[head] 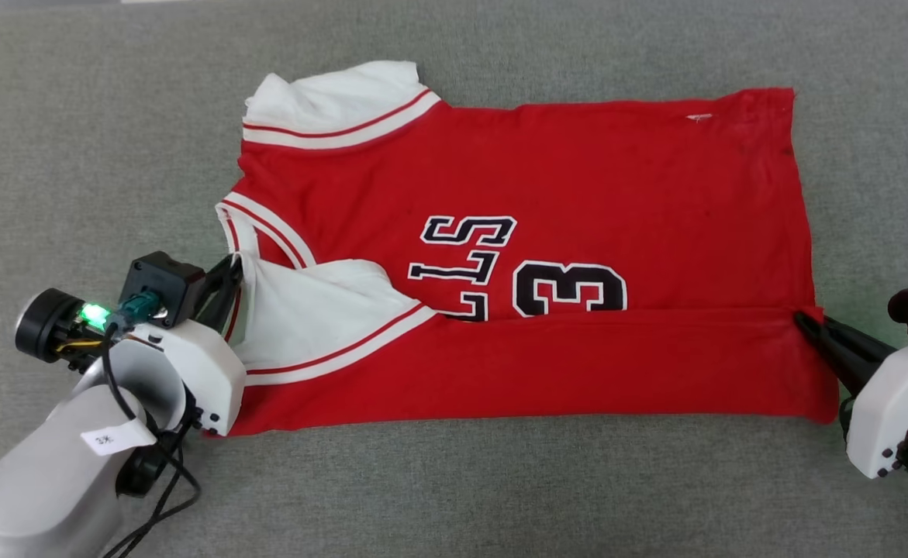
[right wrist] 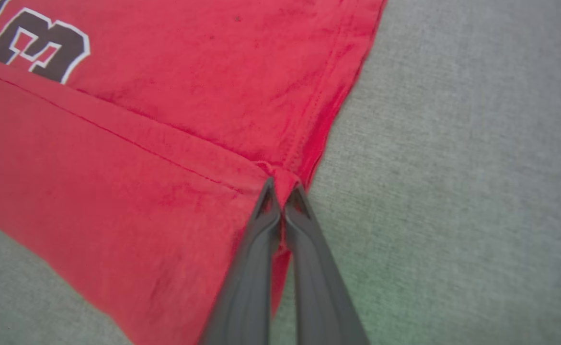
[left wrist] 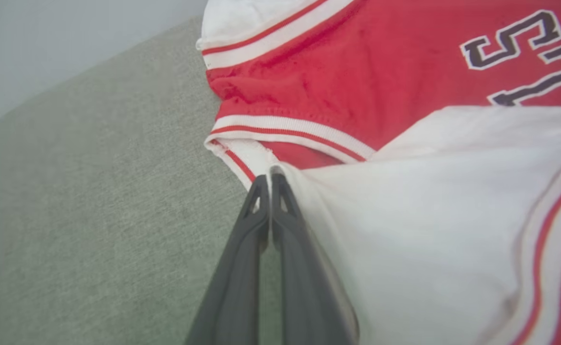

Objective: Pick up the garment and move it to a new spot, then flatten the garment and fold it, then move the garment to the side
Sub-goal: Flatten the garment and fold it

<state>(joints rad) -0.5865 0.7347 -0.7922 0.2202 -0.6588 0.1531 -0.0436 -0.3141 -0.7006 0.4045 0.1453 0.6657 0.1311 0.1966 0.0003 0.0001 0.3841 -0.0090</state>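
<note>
The garment, a red jersey with white sleeves, stripe trim and dark lettering, lies spread on the grey surface, its near strip folded over the lettering. My left gripper is shut on the white sleeve fabric by the collar at the garment's left end; in the left wrist view the gripper pinches that white cloth. At the garment's right end my right gripper is shut on the corner of the folded red edge, and the right wrist view shows the gripper nipping the red hem.
Grey fabric surface extends all around the garment, with open room on the left, right and near sides. A black cable hangs from my left forearm.
</note>
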